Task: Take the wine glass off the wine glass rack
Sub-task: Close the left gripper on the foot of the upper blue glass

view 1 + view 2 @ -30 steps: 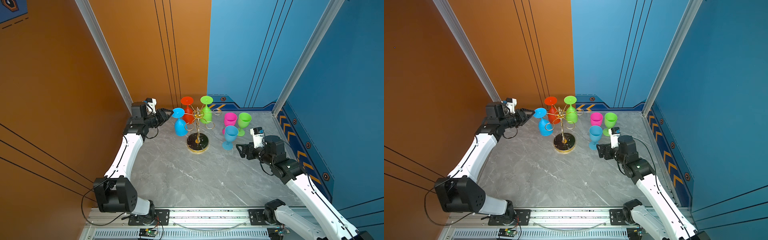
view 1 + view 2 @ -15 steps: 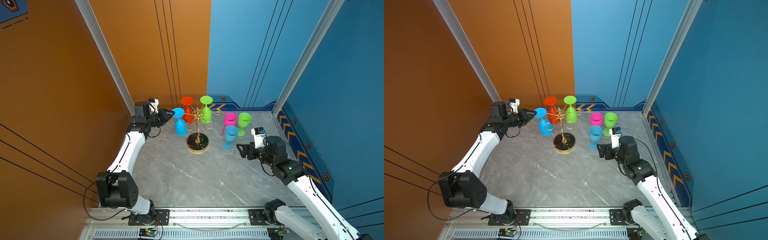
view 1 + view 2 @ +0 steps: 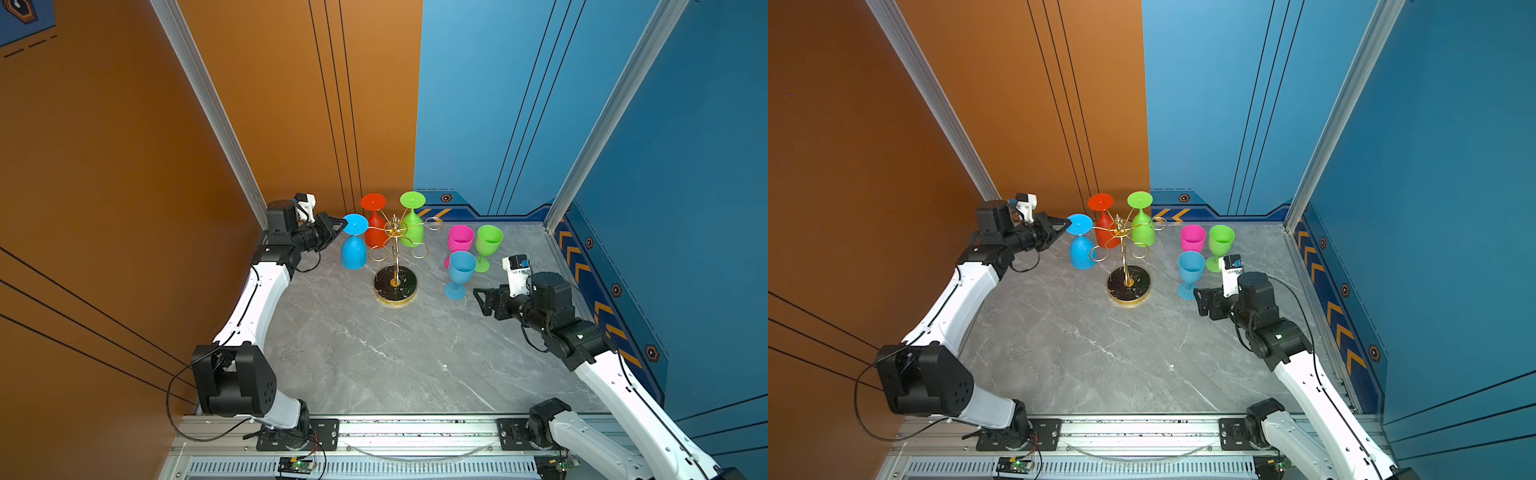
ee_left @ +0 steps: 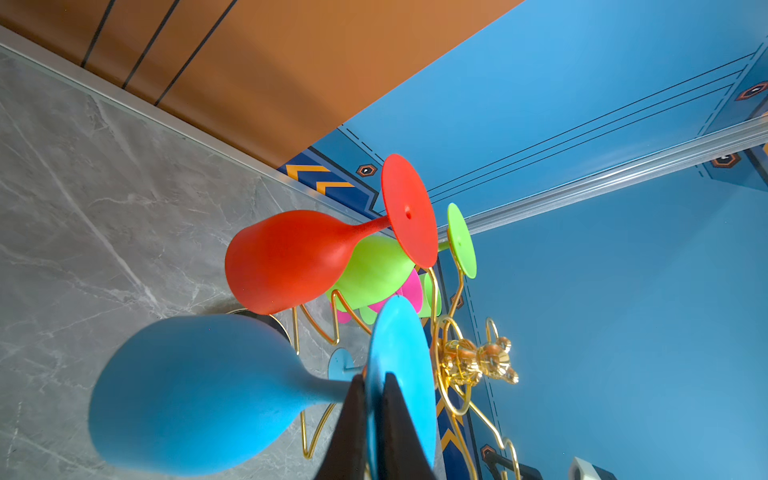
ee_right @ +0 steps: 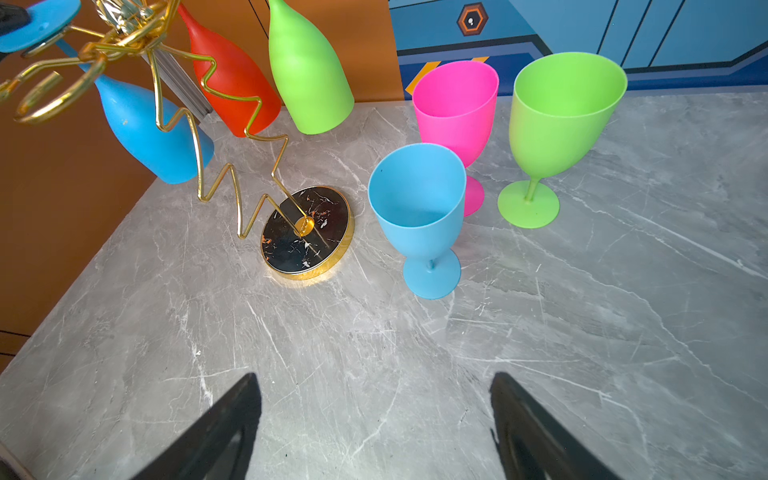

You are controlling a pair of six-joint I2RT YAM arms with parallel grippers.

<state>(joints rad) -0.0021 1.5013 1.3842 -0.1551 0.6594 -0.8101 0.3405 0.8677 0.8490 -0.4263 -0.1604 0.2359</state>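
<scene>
Left tool (image 4: pixel 374 380) pinched on the foot edge of the blue wine glass (image 3: pixel 353 251), hanging upside down on the wine glass rack (image 3: pixel 395 253) near the back-left edge of the worktop (image 3: pixel 374 353), right tool (image 5: pixel 374 376) spread wide, empty, over open worktop

Grey marbled tabletop (image 3: pixel 374 353), orange wall (image 3: pixel 124 166), blue wall (image 3: pixel 498 104)
</scene>
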